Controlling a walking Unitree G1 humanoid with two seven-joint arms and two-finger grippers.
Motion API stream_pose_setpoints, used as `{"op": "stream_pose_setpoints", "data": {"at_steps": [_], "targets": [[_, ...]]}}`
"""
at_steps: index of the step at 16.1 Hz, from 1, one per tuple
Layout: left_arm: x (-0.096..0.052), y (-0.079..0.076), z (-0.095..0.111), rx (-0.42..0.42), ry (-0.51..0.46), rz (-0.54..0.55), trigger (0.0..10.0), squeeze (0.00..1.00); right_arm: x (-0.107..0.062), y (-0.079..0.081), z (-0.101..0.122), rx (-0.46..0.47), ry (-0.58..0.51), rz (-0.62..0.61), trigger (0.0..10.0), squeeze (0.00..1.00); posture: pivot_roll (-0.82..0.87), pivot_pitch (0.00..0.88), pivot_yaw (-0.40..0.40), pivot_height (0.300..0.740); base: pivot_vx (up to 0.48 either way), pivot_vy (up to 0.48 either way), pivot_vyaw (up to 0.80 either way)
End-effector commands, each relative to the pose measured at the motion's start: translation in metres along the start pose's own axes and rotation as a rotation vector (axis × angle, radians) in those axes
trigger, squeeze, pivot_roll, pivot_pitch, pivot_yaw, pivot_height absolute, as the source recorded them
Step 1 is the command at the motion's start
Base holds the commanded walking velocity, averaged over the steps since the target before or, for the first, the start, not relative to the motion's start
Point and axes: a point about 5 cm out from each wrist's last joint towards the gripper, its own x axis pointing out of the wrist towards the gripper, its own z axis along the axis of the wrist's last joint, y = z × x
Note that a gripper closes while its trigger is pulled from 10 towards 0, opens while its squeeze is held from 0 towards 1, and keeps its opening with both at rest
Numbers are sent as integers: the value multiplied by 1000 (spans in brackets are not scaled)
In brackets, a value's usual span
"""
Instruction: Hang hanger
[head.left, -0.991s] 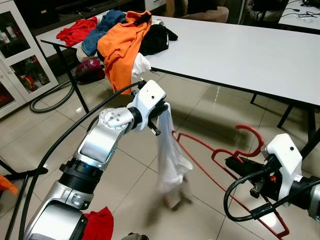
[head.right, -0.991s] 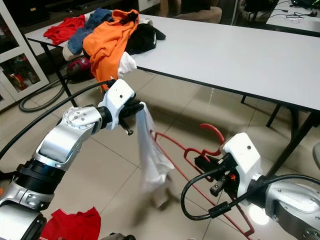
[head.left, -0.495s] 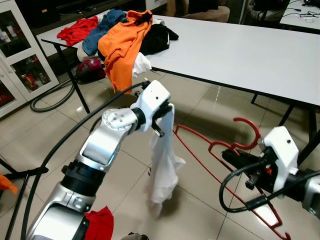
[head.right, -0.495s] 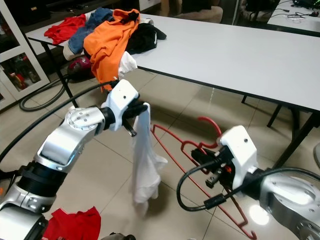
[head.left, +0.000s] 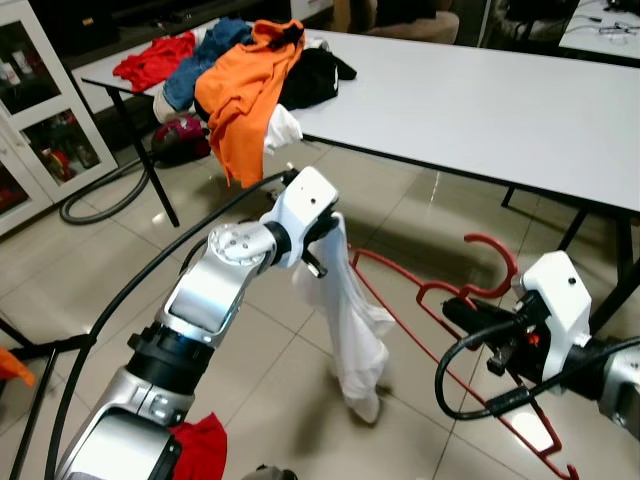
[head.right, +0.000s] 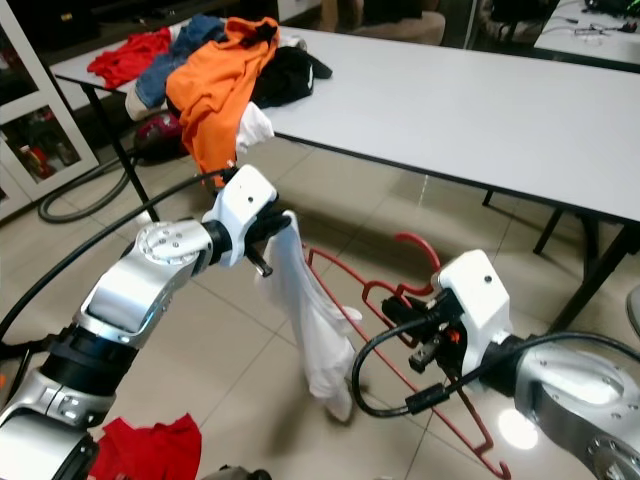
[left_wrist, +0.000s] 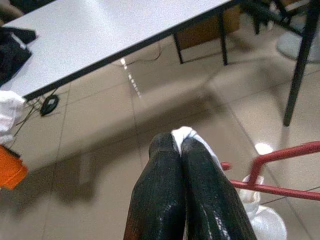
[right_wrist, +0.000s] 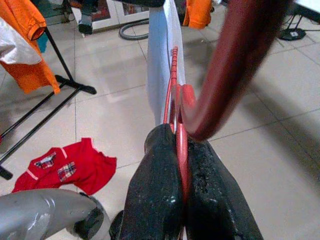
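My left gripper (head.left: 326, 226) is raised over the floor and shut on the top of a white garment (head.left: 352, 322), which hangs down limp below it. In the left wrist view the black fingers (left_wrist: 165, 165) pinch a tuft of white cloth (left_wrist: 182, 133). My right gripper (head.left: 468, 314) is shut on the neck of a red hanger (head.left: 497, 264), holding it tilted just right of the garment. The hanger's long bar (head.right: 335, 300) passes in front of the cloth. In the right wrist view the hanger (right_wrist: 235, 65) runs between the fingers toward the white garment (right_wrist: 161, 60).
A white table (head.left: 480, 95) stands ahead with a pile of clothes (head.left: 245, 75) at its left end, an orange one draping over the edge. A red garment (head.left: 197, 446) lies on the tiled floor by my left arm. A black hose (head.left: 100, 195) and a glass cabinet (head.left: 35, 110) are at left.
The white garment has swung: its lower end went left, then back right toward the hanger. My right gripper has drawn the hanger slightly closer to the cloth.
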Motion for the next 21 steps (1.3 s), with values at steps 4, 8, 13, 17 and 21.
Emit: {"op": "stream_pose_setpoints", "data": {"at_steps": [4,8,13,17,21], "targets": [[-1,12,12,13,-29,51,10000,0,-3,6,4,-21,-9,9,10000,0,-250,1,108,740,0,0,0],[-3,2,20,22,-67,-17,10000,0,-1,0,5,-32,-12,-24,10000,0,-245,0,99,740,0,0,0],[-4,0,22,25,-77,-40,10000,0,2,-4,8,-40,-17,-38,10000,0,-243,0,96,740,0,0,0],[-1,-2,25,28,-84,-41,10000,0,7,3,6,-31,-12,9,10000,0,-243,0,99,740,0,0,0],[-3,2,33,27,-107,-36,10000,0,10,3,0,-8,12,-10,10000,0,-245,0,104,740,0,0,0]]}}
